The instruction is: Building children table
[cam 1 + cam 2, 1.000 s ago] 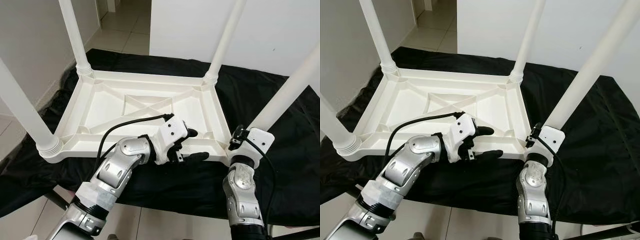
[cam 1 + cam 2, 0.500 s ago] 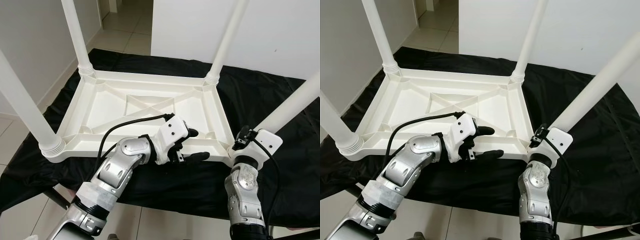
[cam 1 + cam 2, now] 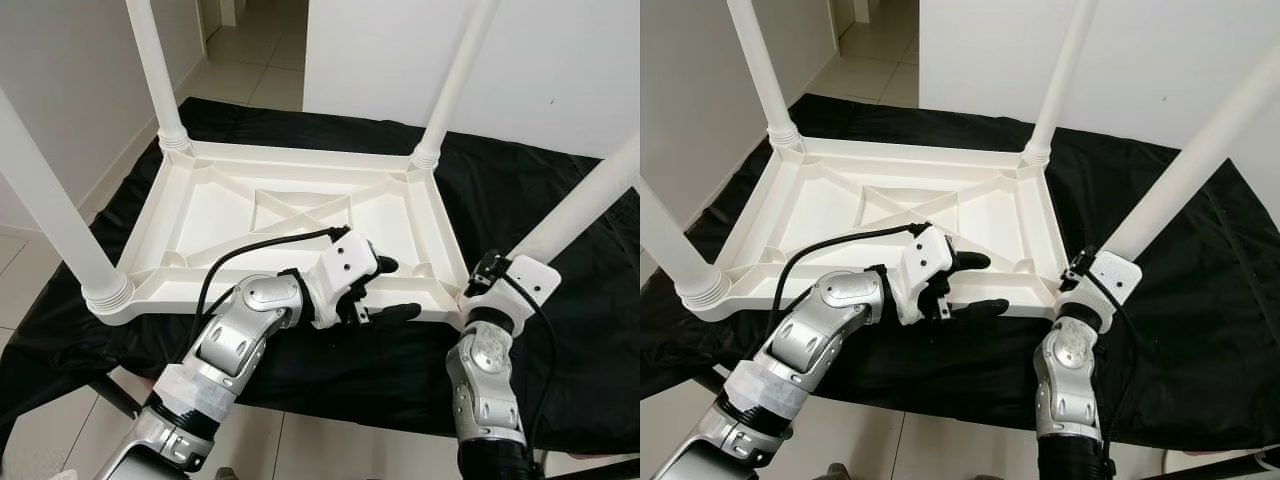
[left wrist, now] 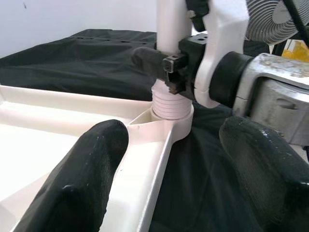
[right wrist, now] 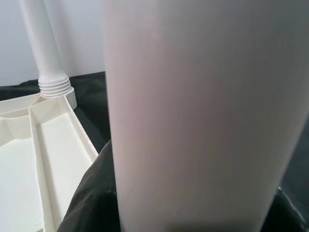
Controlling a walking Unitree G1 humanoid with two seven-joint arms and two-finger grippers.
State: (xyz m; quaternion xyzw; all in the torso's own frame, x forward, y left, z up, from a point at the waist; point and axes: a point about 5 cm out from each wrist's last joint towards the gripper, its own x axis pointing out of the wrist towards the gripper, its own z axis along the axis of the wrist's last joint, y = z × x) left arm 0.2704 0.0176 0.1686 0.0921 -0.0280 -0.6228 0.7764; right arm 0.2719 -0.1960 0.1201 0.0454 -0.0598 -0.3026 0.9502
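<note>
Your white children's table (image 3: 300, 215) lies upside down on a black cloth (image 3: 520, 190), its ribbed underside facing up and all four legs pointing upward. At the near left corner, one leg (image 3: 50, 215) rises from its ribbed collar; the far left leg (image 3: 150, 70) stands at the back corner.

Moving toward the middle, your left gripper (image 3: 385, 290) sits at the near long rim of the table (image 4: 159, 159). Its fingers (image 4: 87, 169) are spread apart and straddle that rim, one over the tray side and the other over the cloth outside it; you can't tell whether either pad touches the plastic.

The far right leg (image 3: 455, 85) stands behind that. At the near right corner, your right gripper (image 4: 166, 63) is at the base of the last leg (image 3: 585, 200), just above its threaded collar. That leg (image 5: 193, 116) sits close against the right wrist camera. One black finger reaches across the leg; you can't tell if the grip is closed.
</note>
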